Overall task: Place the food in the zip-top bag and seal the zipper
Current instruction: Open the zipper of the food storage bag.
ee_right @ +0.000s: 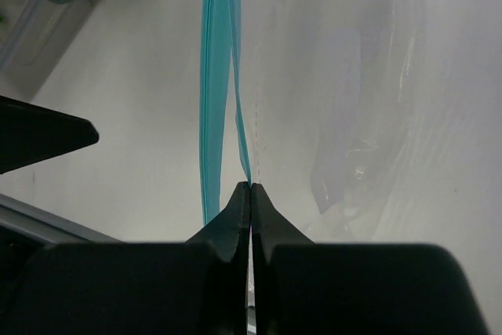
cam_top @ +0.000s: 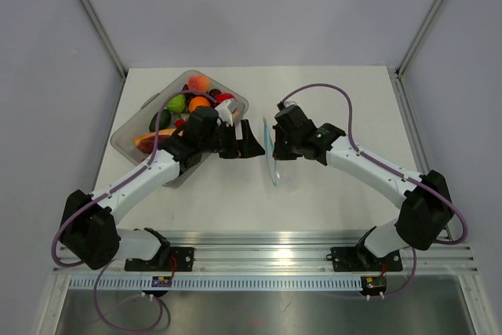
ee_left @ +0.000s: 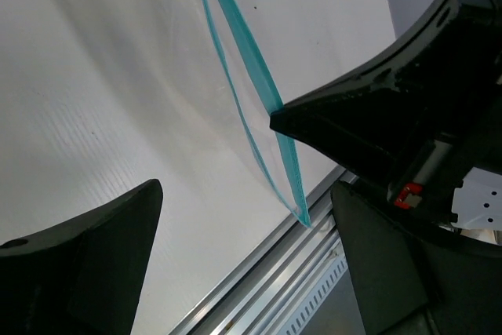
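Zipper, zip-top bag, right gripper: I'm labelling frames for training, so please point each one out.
zipper [ee_right: 213, 76], right wrist view, on the wide light-blue band.
zip-top bag [ee_right: 357, 170], right wrist view, on the crinkled clear film.
right gripper [ee_right: 250, 187], right wrist view, where its shut fingertips meet.

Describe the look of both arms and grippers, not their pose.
The left arm and right arm have white links with black joints; a purple cable loops along each. The left gripper and right gripper are black, with wedge-shaped tapering fingers.
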### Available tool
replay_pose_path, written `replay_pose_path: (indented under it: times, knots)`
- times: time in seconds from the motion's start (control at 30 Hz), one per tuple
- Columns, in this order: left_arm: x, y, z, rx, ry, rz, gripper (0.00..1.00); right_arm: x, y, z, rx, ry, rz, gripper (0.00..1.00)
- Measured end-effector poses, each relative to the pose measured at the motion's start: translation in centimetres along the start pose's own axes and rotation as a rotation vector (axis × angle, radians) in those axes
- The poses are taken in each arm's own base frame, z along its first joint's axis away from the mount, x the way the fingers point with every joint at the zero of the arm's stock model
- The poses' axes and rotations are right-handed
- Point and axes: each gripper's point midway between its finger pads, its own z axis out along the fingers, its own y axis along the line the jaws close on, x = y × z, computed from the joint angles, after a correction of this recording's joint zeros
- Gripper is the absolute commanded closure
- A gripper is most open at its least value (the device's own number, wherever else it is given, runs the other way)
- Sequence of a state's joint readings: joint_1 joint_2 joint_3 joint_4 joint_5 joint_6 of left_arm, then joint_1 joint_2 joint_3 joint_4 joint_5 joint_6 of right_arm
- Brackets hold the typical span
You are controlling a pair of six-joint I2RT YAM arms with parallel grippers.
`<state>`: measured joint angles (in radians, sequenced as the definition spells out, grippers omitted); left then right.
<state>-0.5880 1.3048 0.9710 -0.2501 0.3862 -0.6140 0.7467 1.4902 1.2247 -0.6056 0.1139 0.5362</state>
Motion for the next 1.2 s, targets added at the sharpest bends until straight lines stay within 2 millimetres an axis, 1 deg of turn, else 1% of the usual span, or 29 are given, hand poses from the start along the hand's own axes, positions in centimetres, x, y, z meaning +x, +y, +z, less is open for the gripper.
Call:
replay_pose_path:
  times: [0.17,0.3,0.33,0.43,0.47,0.53,0.57,0.63,0.67,0.8,1.03,1.2]
  knots:
    - [0.0,0.5,1.1,-0.018,0.001,-0.022,0.19,0.1,1.3,-0.4,-0.057,0.014,0.051,1.0]
    - [0.9,1.0,2.3,-0.037,0.028,-0.036,0.26,-0.1,1.8,-0.9,-0.085,0.011,0.074,1.0]
    - [1.1,1.1,2.6,-0.041,0.036,-0.038,0.33,0.0,1.9,-1.0,-0.089,0.012,0.077,1.0]
    - [2.0,1.5,3.6,-0.057,0.063,-0.049,0.48,0.0,2.0,-1.1,-0.092,0.013,0.085,1.0]
    - [2.2,1.7,3.9,-0.063,0.07,-0.054,0.59,0.0,2.0,-1.1,-0.092,0.014,0.089,1.0]
    - [2.6,2.0,4.3,-0.074,0.082,-0.062,0.69,0.0,2.0,-1.1,-0.088,0.014,0.093,1.0]
    - [2.6,2.1,4.3,-0.077,0.083,-0.063,0.8,0.0,1.9,-1.1,-0.086,0.015,0.095,1.0]
    - [2.5,2.2,4.3,-0.083,0.078,-0.059,0.96,0.1,1.7,-1.1,-0.076,0.016,0.1,1.0]
    - [2.5,2.2,4.3,-0.089,0.076,-0.057,1.0,0.1,1.6,-1.2,-0.069,0.016,0.104,1.0]
    - [2.6,2.8,4.0,-0.126,0.086,-0.042,1.0,0.1,0.9,-1.6,-0.037,0.007,0.119,1.0]
    - [2.4,3.4,3.6,-0.169,0.097,-0.003,1.0,-0.5,0.1,-2.9,-0.006,-0.039,0.139,1.0]
    - [2.7,3.6,3.4,-0.176,0.109,0.009,1.0,-0.6,-0.5,-3.0,0.026,-0.05,0.143,1.0]
